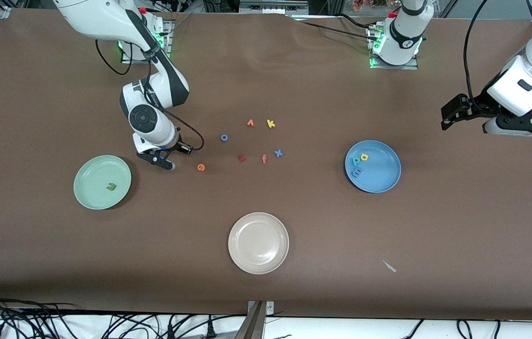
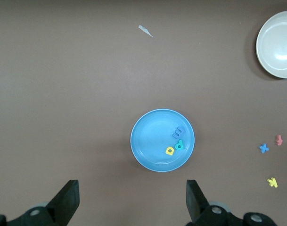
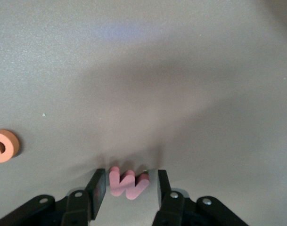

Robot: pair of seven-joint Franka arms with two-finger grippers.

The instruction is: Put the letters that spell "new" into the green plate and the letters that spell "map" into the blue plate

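Front view, nearest the camera, shows a beige plate point(image 1: 258, 243) alone, with a small pale scrap point(image 1: 389, 266) toward the left arm's end of the table. Farther from the camera sits the green plate point(image 1: 102, 181), toward the right arm's end, with the green n point(image 1: 111, 187) lying in it. The blue plate point(image 1: 372, 166) sits toward the left arm's end and carries the blue m point(image 1: 356, 173), the teal p point(image 1: 356, 161) and the yellow a point(image 1: 364, 157), all close together.

Between the two plates the orange e point(image 1: 201, 167) lies on the table, just beside the right gripper point(image 1: 166, 162). That gripper is low at the tabletop; the right wrist view shows the salmon w point(image 3: 128, 183) between its fingers point(image 3: 100, 187), which stand narrow on either side with small gaps, so no firm hold shows.

Farther still lie the dark red z point(image 1: 241, 157), an orange-red f point(image 1: 264, 159), a blue x point(image 1: 278, 153), a blue o point(image 1: 224, 137), an orange letter point(image 1: 250, 123) and a yellow k point(image 1: 270, 124).

The left gripper point(image 2: 131, 202) waits high, spread wide, over the left arm's end of the table.
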